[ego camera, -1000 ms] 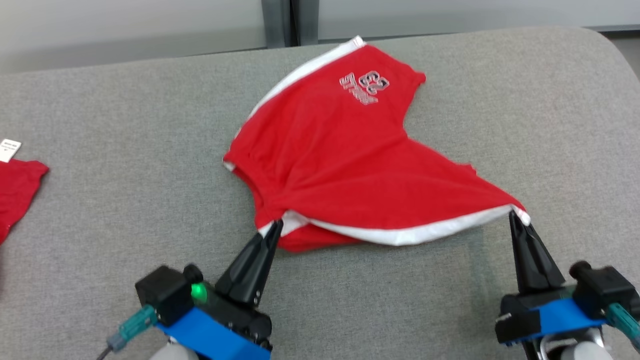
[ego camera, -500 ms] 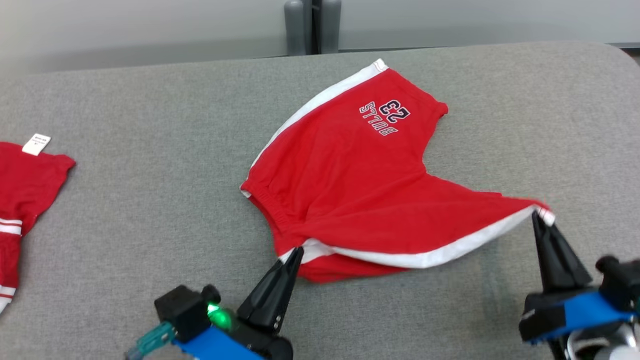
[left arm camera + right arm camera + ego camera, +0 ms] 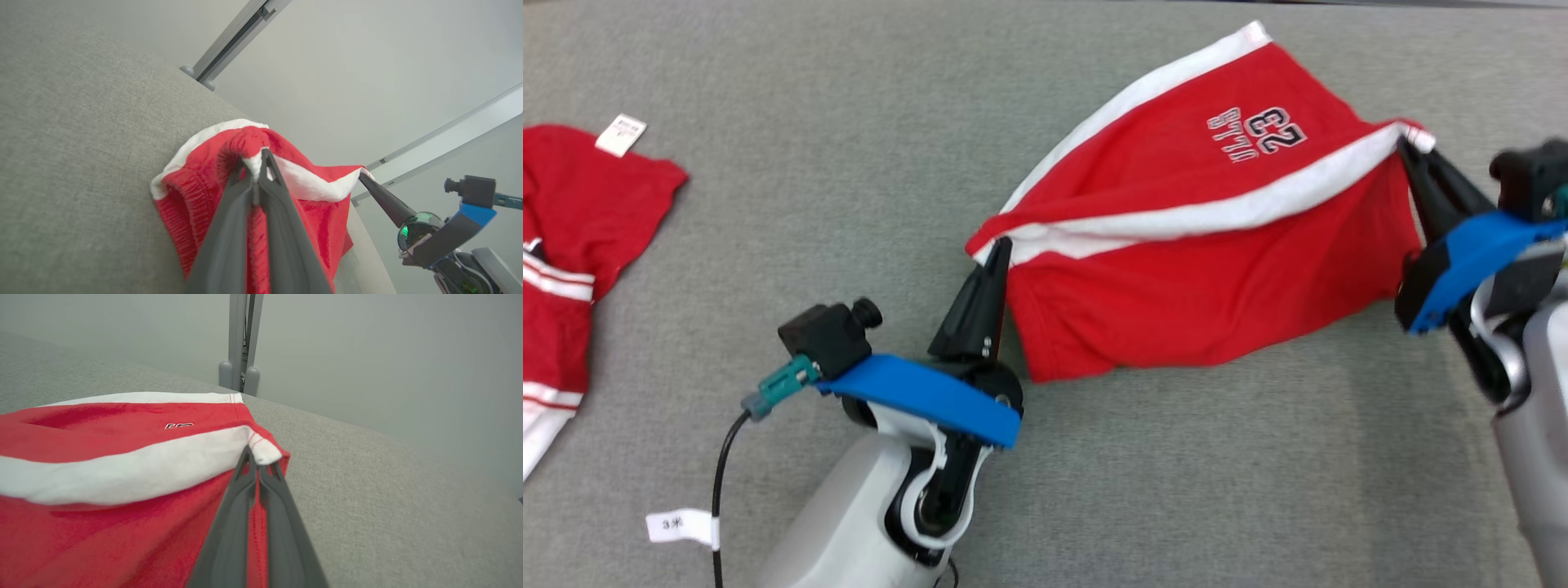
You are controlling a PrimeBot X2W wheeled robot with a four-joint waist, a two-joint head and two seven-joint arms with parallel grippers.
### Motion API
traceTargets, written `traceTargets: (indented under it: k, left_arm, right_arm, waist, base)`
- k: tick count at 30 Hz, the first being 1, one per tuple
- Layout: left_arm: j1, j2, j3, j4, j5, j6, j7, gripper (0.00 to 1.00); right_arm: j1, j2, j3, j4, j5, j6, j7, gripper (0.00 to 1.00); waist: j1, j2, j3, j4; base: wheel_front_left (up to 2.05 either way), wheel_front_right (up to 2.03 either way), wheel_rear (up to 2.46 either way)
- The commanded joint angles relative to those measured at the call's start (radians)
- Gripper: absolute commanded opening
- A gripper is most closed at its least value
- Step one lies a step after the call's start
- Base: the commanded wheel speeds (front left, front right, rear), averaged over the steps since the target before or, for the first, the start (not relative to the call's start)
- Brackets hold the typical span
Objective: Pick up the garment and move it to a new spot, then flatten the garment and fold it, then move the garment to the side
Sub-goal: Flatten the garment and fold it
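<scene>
A white label (image 3: 678,525) hangs on the cable (image 3: 719,465) nearest the camera, beside the left arm. Just beyond it, the left tool (image 3: 999,249) is pressed together on a white-trimmed corner of the red shorts (image 3: 1201,286), next to the ribbed waistband. In the left wrist view, cloth bunches around that tool (image 3: 255,158). From this corner a white band runs right and farther off to the right tool (image 3: 1406,149), which likewise pinches a hem corner, seen close in the right wrist view (image 3: 254,458). Between the two tools the near layer of the shorts hangs taut as a red sheet, its lower edge reaching the grey worktop (image 3: 809,204). The far layer lies flat on the worktop, a "23" print (image 3: 1270,131) facing up. At far left, well apart, lies another red garment (image 3: 572,212) with a white tag (image 3: 621,135).
</scene>
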Motion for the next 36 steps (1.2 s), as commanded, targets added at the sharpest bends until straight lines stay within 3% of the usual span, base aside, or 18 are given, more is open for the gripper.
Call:
traceTargets:
  k: [1,6,12,13,14,15,17,23,26,33,36]
  left_arm:
    - [-0.034,-0.012,0.017,0.023,-0.014,-0.007,-0.009,0.00]
    - [-0.129,-0.051,0.027,0.125,-0.071,-0.015,-0.024,0.00]
    - [-0.221,-0.061,-0.036,0.228,-0.128,-0.024,-0.031,0.00]
    - [-0.233,-0.062,-0.054,0.234,-0.144,-0.024,-0.034,0.00]
    - [-0.257,-0.063,-0.086,0.246,-0.183,-0.020,-0.042,0.06]
    - [-0.266,-0.063,-0.100,0.251,-0.194,-0.017,-0.048,0.33]
    - [-0.282,-0.063,-0.126,0.256,-0.217,-0.009,-0.056,1.00]
    - [-0.279,-0.064,-0.177,0.262,-0.246,-0.008,-0.066,1.00]
    - [-0.257,-0.059,-0.177,0.269,-0.205,-0.012,-0.070,1.00]
    - [-0.159,0.005,-0.054,0.187,-0.001,0.002,-0.074,1.00]
    - [-0.087,0.043,0.028,0.113,0.129,0.028,-0.075,1.00]
  right_arm:
    - [-0.050,-0.016,0.005,0.026,0.008,0.000,0.009,0.00]
    - [-0.206,-0.043,0.015,0.156,0.033,0.000,0.048,0.00]
    - [-0.337,-0.040,0.008,0.303,0.031,0.000,0.069,0.00]
    - [-0.353,-0.040,0.008,0.324,0.025,0.000,0.061,0.14]
    - [-0.384,-0.038,0.000,0.365,0.015,0.000,0.048,0.70]
    - [-0.397,-0.032,-0.006,0.383,0.009,0.000,0.036,1.00]
    - [-0.422,-0.025,-0.011,0.415,-0.011,0.000,0.005,1.00]
    - [-0.456,-0.001,-0.005,0.478,-0.032,0.000,-0.072,1.00]
    - [-0.457,-0.004,0.014,0.505,-0.027,0.000,-0.105,1.00]
    - [-0.414,-0.061,0.064,0.556,0.000,0.000,-0.111,1.00]
    - [-0.388,-0.086,0.087,0.589,0.042,0.000,-0.048,1.00]
  waist:
    - [-0.0001,0.0000,0.037,0.041]
    - [-0.0001,0.0000,0.069,0.086]
    - [-0.0001,0.0000,0.094,0.125]
    - [-0.0001,0.0000,0.096,0.130]
    - [-0.0001,0.0000,0.099,0.139]
    - [-0.0001,0.0000,0.100,0.141]
    - [-0.0001,0.0000,0.102,0.146]
    - [-0.0001,0.0000,0.101,0.148]
    - [-0.0001,0.0000,0.097,0.143]
    - [-0.0001,0.0000,0.066,0.128]
    - [-0.0001,0.0000,0.046,0.124]
  base:
    - [0.00,0.00,0.00]
    - [0.00,0.00,0.00]
    - [0.00,0.00,0.00]
    - [0.00,0.00,0.00]
    - [0.00,0.00,0.00]
    - [0.00,0.00,0.00]
    - [0.00,0.00,0.00]
    - [0.00,0.00,0.00]
    - [0.00,0.00,0.00]
    - [0.00,0.00,0.00]
    - [0.00,0.00,0.00]
